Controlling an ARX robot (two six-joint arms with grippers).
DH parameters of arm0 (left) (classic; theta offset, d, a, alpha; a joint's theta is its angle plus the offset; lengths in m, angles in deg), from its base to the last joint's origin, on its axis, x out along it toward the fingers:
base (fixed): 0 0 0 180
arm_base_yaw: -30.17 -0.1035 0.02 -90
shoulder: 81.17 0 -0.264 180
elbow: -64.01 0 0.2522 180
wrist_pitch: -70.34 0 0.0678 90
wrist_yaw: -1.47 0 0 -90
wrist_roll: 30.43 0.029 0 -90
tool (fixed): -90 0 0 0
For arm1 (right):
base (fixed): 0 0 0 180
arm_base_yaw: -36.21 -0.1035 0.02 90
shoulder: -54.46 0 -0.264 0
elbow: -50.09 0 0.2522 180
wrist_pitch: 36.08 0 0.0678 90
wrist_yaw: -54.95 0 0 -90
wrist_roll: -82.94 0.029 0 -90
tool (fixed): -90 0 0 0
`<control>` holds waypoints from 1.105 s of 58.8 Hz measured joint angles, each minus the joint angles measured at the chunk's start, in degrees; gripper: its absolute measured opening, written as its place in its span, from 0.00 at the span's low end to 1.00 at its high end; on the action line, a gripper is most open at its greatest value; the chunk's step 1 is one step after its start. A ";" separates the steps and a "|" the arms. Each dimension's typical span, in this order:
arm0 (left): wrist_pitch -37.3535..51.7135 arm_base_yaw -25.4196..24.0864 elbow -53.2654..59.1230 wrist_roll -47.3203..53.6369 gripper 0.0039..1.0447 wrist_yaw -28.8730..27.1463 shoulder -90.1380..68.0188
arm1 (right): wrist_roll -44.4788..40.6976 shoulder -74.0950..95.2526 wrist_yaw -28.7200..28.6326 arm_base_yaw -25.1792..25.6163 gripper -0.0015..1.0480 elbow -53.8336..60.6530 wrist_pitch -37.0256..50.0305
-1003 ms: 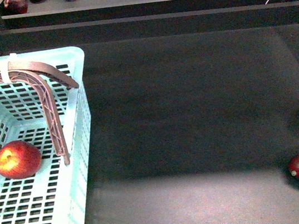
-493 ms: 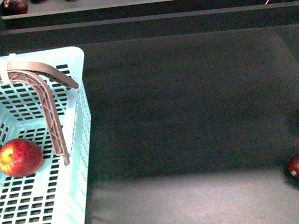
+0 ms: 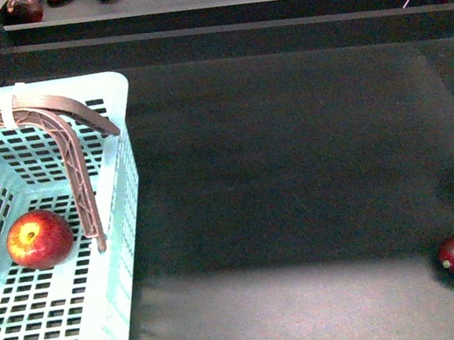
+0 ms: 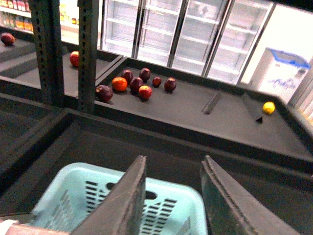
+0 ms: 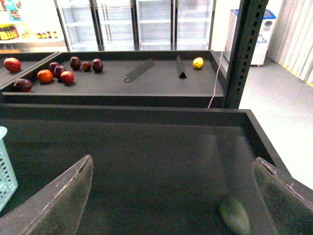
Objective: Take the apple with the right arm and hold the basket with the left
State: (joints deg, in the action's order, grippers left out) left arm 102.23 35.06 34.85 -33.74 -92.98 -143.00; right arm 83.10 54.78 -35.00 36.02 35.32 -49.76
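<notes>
Apple (image 3: 40, 239) sits in basket (image 3: 120, 194), looks mostly done imo. Left pincer (image 4: 172, 196) & right pincer (image 5: 171, 196) both spread open, gripping nothing; basket not held.

The apple (image 3: 40, 238) is round, red w/ a yellow patch on its left side, and lies on the slotted floor inside the basket (image 3: 119, 237), near the right wall. The basket is pale mint-blue plastic, lattice walls, upright at my front left, brownish-mauve handles (image 3: 70, 151) raised over it.
</notes>
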 joint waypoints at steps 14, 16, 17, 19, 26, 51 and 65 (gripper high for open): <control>-2.12 -4.63 6.67 2.25 0.03 4.11 9.16 | 0.00 0.00 0.02 0.00 0.92 0.00 0.00; -2.78 -4.63 7.43 2.29 0.03 4.28 10.54 | 0.00 0.00 0.00 0.00 0.92 0.00 0.00; -3.13 -4.63 7.82 2.34 0.03 4.44 11.21 | 0.00 0.00 0.00 0.00 0.92 0.00 0.00; -3.69 -4.63 8.35 2.43 0.03 4.46 12.26 | 0.00 0.00 0.00 0.00 0.92 0.00 0.00; -5.86 -4.66 9.90 2.47 0.03 4.46 16.22 | 0.00 0.02 0.02 0.00 0.92 0.00 0.00; -14.80 -4.68 14.56 2.67 0.03 4.46 30.40 | 0.02 0.00 0.02 0.00 0.92 0.00 0.00; -22.03 -4.68 14.58 2.67 0.03 4.46 38.10 | 0.00 0.00 0.02 0.00 0.92 0.00 0.00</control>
State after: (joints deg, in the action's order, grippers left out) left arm 80.19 30.38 49.43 -31.07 -88.52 -104.90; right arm 83.10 54.78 -34.97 36.02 35.32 -49.76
